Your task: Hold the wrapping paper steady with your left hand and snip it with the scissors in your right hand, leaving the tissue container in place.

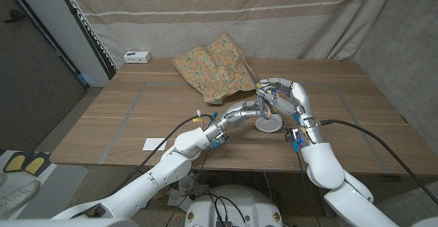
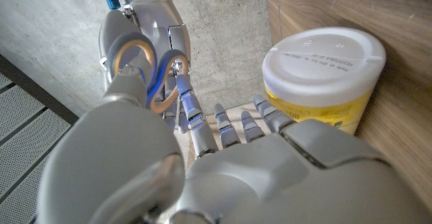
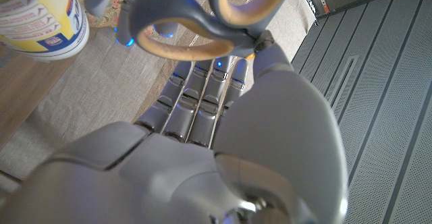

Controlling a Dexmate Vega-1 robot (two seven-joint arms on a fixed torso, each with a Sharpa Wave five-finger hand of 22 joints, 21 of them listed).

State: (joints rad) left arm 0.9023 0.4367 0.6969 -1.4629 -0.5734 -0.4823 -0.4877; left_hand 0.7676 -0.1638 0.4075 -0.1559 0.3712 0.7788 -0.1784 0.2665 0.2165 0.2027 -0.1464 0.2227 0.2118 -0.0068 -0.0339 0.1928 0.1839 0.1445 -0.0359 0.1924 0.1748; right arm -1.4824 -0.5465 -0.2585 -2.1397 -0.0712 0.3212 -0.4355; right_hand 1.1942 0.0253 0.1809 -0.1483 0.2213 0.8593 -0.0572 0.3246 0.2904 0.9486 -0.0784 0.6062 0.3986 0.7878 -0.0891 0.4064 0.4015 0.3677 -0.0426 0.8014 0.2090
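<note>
Head view, frame centre: right hand (image 1: 282, 98) holds the scissors (image 1: 263, 105), loops grey with tan lining; left hand (image 1: 241, 113) reaches in to them, the loops between its thumb and finger, fingers extended in the left wrist view. Tissue container (image 1: 267, 123), white lid, yellow body, stands upright below the two hands. Floral wrapping paper (image 1: 213, 64) lies crumpled in the upper centre, apart from both hands. Step judged: pre-cut; left hand not yet on paper. Next move calls for reaching past the container without knocking it.
</note>
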